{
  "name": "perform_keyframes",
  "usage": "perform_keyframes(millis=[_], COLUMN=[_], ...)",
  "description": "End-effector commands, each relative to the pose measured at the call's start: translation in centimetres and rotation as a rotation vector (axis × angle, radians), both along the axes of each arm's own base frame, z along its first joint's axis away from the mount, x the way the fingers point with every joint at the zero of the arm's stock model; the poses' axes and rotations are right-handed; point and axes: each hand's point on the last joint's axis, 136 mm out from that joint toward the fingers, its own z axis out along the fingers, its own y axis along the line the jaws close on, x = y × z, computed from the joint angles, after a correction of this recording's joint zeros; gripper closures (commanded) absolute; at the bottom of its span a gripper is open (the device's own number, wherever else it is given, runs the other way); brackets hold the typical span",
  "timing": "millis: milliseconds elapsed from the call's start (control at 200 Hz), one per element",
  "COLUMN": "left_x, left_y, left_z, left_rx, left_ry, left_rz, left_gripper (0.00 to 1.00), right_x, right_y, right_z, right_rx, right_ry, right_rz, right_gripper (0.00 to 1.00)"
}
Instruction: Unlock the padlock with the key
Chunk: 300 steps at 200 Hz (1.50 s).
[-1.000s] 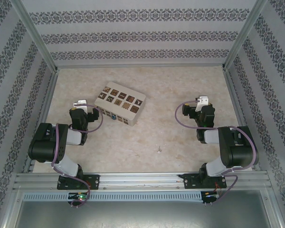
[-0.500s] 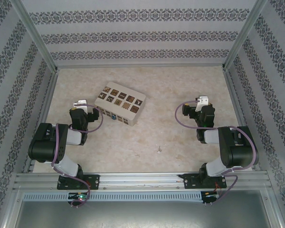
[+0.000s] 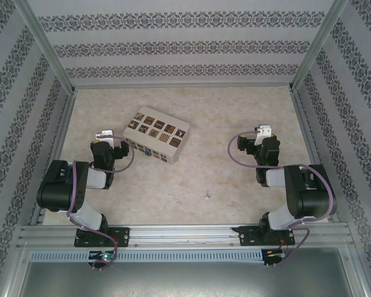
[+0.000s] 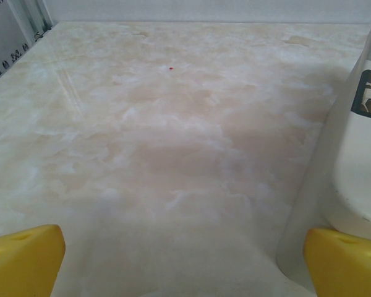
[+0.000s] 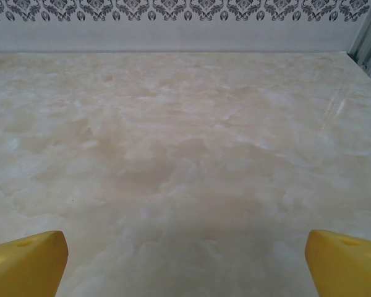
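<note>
White box (image 3: 156,134) with brown squares, askew on marbled table (image 3: 247,111). Patterned walls (image 3: 173,46) behind box and to either side. Metal rail (image 3: 185,234) well in front of box.

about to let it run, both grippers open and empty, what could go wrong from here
1. The key is a thin sliver lying flat on the table; the right gripper may push it along rather than lift it.
2. The padlock seems to sit tight against the box, and the left gripper is right beside that box, so it may shove the box instead of gripping the lock.
</note>
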Motion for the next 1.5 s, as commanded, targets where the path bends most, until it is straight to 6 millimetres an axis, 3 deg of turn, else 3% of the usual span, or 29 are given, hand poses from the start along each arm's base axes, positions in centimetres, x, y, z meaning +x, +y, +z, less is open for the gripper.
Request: perform_keyframes(millis=[0, 320, 515, 700, 949, 1184, 1309, 1494], left_x=[0.5, 0.1, 0.9, 3.0, 5.7, 6.5, 7.0, 7.1], left_y=[-0.5, 0.1, 0.5, -0.7, -3.4, -4.9, -5.3, -6.7], left_z=[1.9, 6.6, 10.8, 12.6, 10.5, 9.0, 7.9, 5.7], left_rx=[0.0, -0.001, -0.044, -0.185, -0.383, -0.513, -0.564, -0.644], left_ry=[-0.082, -0.078, -0.038, 0.035, 0.284, 0.381, 0.412, 0.516], left_rz=[-0.036, -0.002, 0.031, -0.01, -0.109, -0.181, -0.197, -0.245], left_gripper=[0.01, 0.01, 0.01, 0.01, 0.01, 0.01, 0.01, 0.01], right_x=[0.7, -1.0, -2.4, -3.0, -3.7, -3.5, -3.6, -2.9], right_y=[-0.7, -1.6, -0.5, 5.7, 16.8, 24.8, 28.0, 29.8], right_z=[1.4, 5.7, 8.2, 9.0, 7.7, 5.7, 4.7, 3.4], right_rx=[0.02, 0.04, 0.229, 0.52, 0.614, 0.652, 0.673, 0.674], right_ry=[-0.044, -0.007, 0.078, 0.214, 0.404, 0.539, 0.596, 0.655], right_rz=[-0.041, -0.107, -0.119, 0.036, 0.243, 0.384, 0.443, 0.46], right_gripper=[0.01, 0.02, 0.02, 0.02, 0.02, 0.02, 0.02, 0.02])
